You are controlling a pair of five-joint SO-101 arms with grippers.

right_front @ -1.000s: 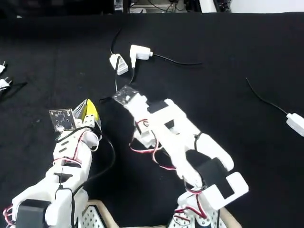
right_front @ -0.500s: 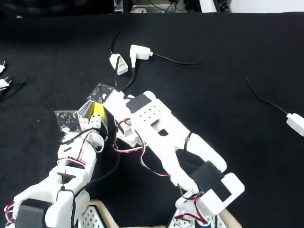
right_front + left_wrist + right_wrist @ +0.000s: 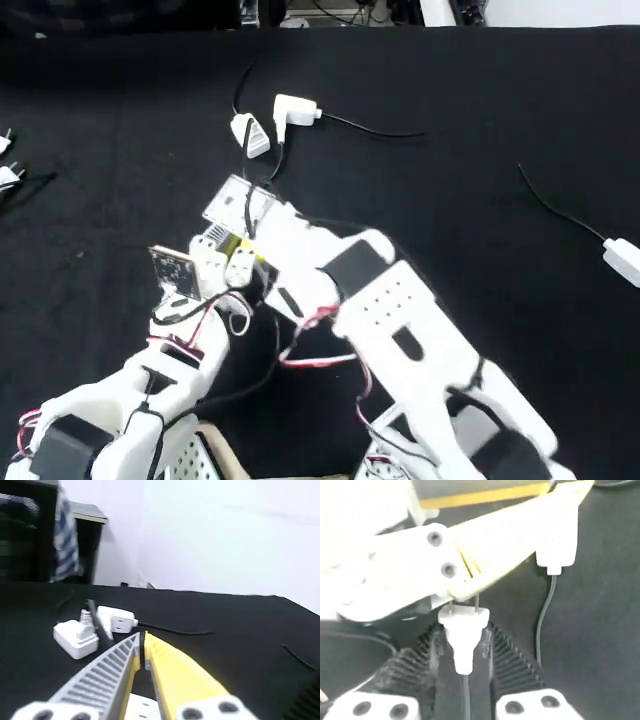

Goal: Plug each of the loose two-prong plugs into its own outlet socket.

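Clamping the two-prong plug (image 3: 463, 624) by its stubby body, prongs free, the right gripper (image 3: 462, 634) hangs just beside the closed left gripper (image 3: 142, 638), near the outlet sockets (image 3: 292, 108); light, rigid plastic, its cord likely tugs.

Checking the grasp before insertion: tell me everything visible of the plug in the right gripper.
The plug is white, plastic-looking, with a wide head tapering to a narrow tail where a thin dark cord leaves. Two thin metal prongs stick out of the head. The right gripper clamps it between dark ribbed fingers, prongs forward, reaching the edge of the left gripper; contact there is unclear.
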